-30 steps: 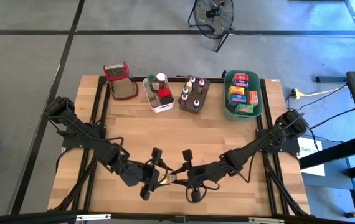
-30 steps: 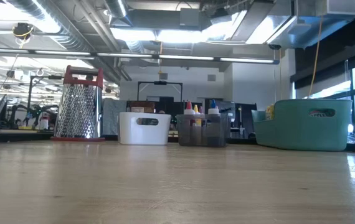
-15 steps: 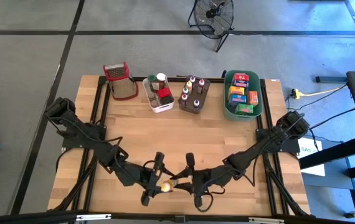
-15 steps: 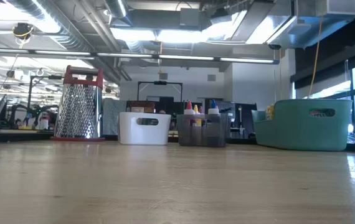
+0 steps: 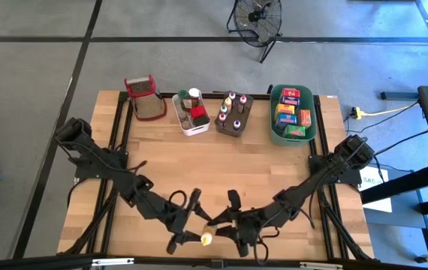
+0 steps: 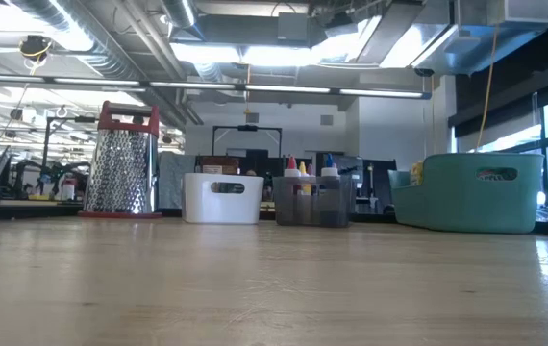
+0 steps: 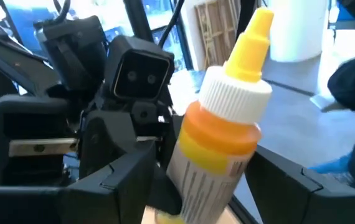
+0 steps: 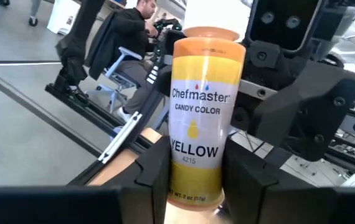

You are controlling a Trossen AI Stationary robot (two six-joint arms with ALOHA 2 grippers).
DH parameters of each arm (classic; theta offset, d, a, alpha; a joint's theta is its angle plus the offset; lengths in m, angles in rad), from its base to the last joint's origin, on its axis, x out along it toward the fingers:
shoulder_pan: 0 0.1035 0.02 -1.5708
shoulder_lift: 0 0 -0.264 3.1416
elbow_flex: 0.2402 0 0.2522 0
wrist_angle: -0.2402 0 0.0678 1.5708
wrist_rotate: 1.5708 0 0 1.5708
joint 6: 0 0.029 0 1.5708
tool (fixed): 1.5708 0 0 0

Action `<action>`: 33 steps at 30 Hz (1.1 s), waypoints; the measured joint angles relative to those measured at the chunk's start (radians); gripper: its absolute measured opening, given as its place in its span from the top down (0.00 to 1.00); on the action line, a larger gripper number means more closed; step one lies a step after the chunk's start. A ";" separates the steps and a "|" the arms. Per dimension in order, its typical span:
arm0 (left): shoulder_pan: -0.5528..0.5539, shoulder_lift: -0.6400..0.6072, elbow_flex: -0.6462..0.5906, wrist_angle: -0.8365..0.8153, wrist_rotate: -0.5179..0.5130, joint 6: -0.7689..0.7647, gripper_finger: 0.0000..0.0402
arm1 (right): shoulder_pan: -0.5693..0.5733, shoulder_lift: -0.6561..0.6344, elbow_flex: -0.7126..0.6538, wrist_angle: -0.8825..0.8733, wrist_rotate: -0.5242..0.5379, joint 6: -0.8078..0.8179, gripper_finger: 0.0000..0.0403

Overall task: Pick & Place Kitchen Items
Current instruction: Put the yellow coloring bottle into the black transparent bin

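Note:
A small yellow colouring bottle (image 5: pixel 206 238) with a white ribbed cap and yellow nozzle (image 7: pixel 252 37) hangs above the table's near edge. Its label (image 8: pixel 194 124) reads YELLOW. My left gripper (image 5: pixel 197 234) comes at it from the table's left and my right gripper (image 5: pixel 218 234) from the right. Only the right is shut on it; the left is part open, the two facing each other. More kitchen items stand in tubs at the far edge. Neither arm shows in the low view. My left gripper reaches to the bottle with its two fingers part open, level, from the table's left. The bottle stands roughly upright, nozzle up, clear of the table. My right gripper pinches the lower body below the label (image 8: pixel 193 183) between its two fingers, level, from the table's right.
Along the far edge stand a red-topped metal grater (image 5: pixel 144 97), a white tub (image 5: pixel 191 114), a grey tub with small bottles (image 5: pixel 233 114) and a green tub with boxes (image 5: pixel 293 114). Bare wood lies between them and the grippers. A person sits in the room beyond (image 8: pixel 124 37).
Both grippers have gone toward the table's near edge and risen a little, tipping up from slanting down to level. The bottle between them has turned from lying level to roughly upright, nozzle up, and moved with them.

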 joint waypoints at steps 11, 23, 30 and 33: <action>0.021 0.034 0.002 0.038 0.052 0.021 0.42 | -0.006 0.000 0.000 0.007 -0.001 -0.001 0.70; 0.014 0.034 0.002 0.024 0.041 -0.011 0.45 | -0.007 0.000 0.000 0.003 -0.004 0.000 0.70; 0.005 0.034 0.002 0.018 0.028 0.026 0.62 | -0.007 0.000 0.000 -0.003 0.000 0.000 0.68; 0.000 0.035 0.002 0.015 0.005 0.035 0.69 | -0.008 0.000 0.000 -0.010 0.000 0.005 0.65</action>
